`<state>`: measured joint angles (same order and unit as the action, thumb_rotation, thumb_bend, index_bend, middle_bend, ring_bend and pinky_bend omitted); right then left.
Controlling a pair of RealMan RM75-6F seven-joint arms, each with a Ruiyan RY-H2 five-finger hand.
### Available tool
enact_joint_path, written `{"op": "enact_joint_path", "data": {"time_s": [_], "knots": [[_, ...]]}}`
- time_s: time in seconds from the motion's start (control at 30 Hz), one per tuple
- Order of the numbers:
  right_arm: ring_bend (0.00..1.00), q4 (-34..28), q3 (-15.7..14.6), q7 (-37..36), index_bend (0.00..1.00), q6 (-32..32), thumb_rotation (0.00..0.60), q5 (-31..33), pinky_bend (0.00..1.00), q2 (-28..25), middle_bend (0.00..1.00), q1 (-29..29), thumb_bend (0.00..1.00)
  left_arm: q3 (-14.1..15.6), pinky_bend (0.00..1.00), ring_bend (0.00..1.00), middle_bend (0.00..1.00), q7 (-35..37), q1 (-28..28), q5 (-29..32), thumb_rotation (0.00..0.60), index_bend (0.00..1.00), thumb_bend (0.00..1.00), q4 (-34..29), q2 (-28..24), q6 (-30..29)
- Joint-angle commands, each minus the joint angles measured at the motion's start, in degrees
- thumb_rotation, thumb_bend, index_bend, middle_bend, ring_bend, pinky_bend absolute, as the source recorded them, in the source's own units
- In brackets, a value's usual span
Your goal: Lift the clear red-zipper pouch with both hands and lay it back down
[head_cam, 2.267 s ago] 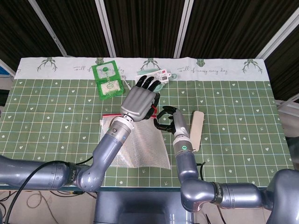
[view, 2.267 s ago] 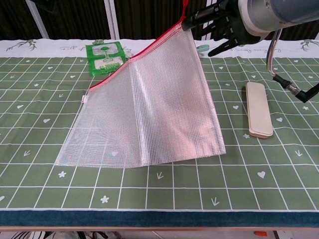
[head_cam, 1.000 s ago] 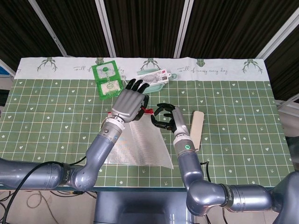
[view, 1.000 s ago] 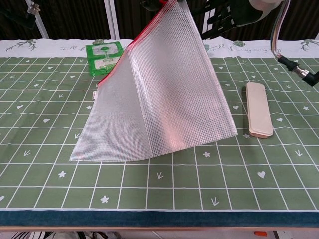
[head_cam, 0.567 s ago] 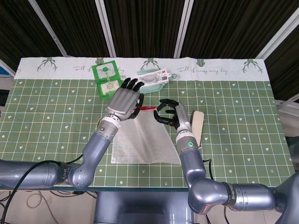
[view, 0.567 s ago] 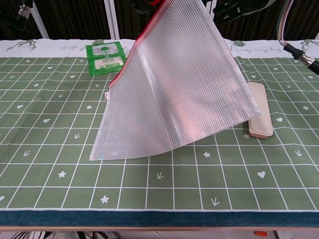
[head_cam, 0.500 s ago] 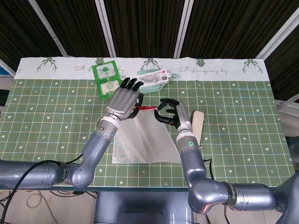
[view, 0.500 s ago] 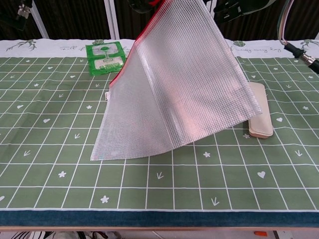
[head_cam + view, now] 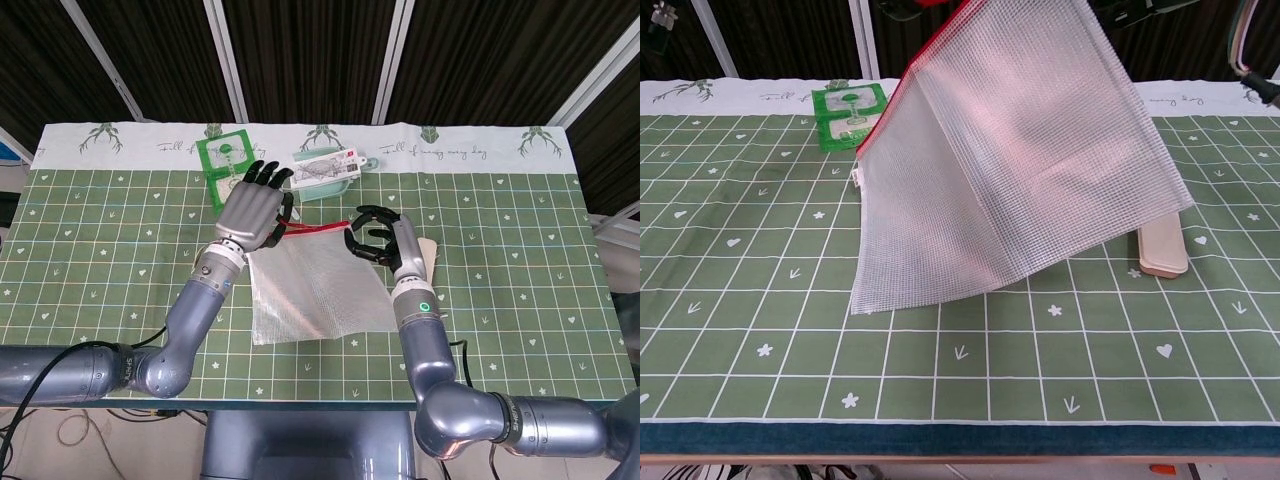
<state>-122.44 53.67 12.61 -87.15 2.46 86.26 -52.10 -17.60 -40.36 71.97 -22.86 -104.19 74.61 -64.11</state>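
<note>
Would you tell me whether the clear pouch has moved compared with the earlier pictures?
Yes. In the chest view the pouch has risen and swung right: its right edge now overlaps the beige case, which earlier lay fully exposed beside it.

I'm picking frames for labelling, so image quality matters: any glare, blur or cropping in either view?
Head view: sharp and evenly lit, both the left hand and the right hand in frame at the pouch. Chest view: sharp too, but the pouch fills the middle with a pinkish sheen, its top edge runs out of frame, and it hides part of the beige case.
</note>
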Motion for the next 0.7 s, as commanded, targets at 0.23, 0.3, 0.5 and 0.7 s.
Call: {"op": "enact_joint_path", "data": {"time_s": [0.23, 0.3, 0.5, 0.7], "knots": [[0.03, -2.7, -1.2, -0.3, 0.66, -1.0, 0.600, -1.2, 0.23, -3.2, 0.26, 3.8, 0.53, 1.3, 0.00, 0.00, 0.13, 1.6, -2.7, -0.5, 0.600, 0.65, 0.44, -0.5, -2.5, -0.1], [0.03, -3.2, -1.6, -0.4, 0.66, -1.2, 0.600, -1.6, 0.23, -3.9, 0.26, 4.6, 0.53, 1.6, 0.00, 0.00, 0.13, 2.1, -3.4, -0.8, 0.600, 0.65, 0.44, -0.6, -3.1, 0.0], [0.03, -3.0, -2.4, -0.7, 0.66, -0.5, 0.600, -2.6, 0.23, -5.4, 0.26, 6.4, 0.53, 2.5, 0.00, 0.00, 0.13, 4.4, -6.3, -2.1, 0.600, 0.65, 0.44, -1.1, -6.3, 0.3], [0.03, -1.6, -3.1, -0.5, 0.66, 1.1, 0.600, -3.1, 0.23, -6.4, 0.26, 6.9, 0.53, 3.4, 0.00, 0.00, 0.13, 6.9, -9.2, -4.4, 0.600, 0.65, 0.44, -1.9, -9.9, 1.6]]}}
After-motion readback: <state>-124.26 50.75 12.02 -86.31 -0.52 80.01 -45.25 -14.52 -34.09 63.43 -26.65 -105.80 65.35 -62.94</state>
